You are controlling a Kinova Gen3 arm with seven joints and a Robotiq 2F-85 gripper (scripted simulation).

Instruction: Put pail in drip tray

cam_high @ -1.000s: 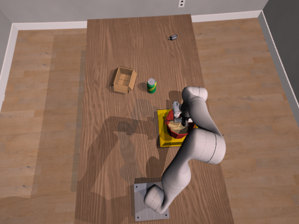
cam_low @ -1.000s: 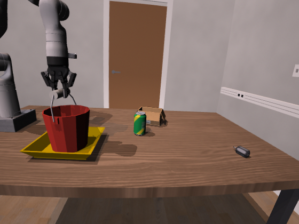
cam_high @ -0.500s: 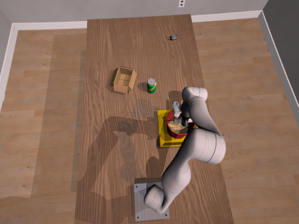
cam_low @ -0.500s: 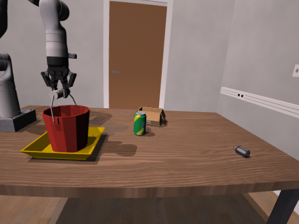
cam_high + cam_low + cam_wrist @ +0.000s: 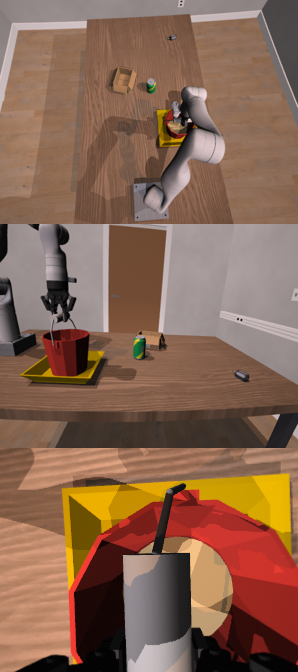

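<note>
The red pail (image 5: 66,352) stands upright inside the yellow drip tray (image 5: 64,369), its base down on the tray's floor as far as I can tell. My gripper (image 5: 59,316) is straight above it, shut on the grey grip of the pail's handle (image 5: 57,318), with the wire bail raised. From above, the pail (image 5: 176,128) and tray (image 5: 170,128) are partly hidden by my arm. In the wrist view the grey grip (image 5: 157,608) fills the middle, with the pail (image 5: 200,593) and the tray (image 5: 100,518) below.
A green and yellow can (image 5: 139,347) stands right of the tray. An open cardboard box (image 5: 151,340) lies behind it. A small dark grey cylinder (image 5: 241,375) lies far right. My arm's base (image 5: 150,201) is at the table's near end.
</note>
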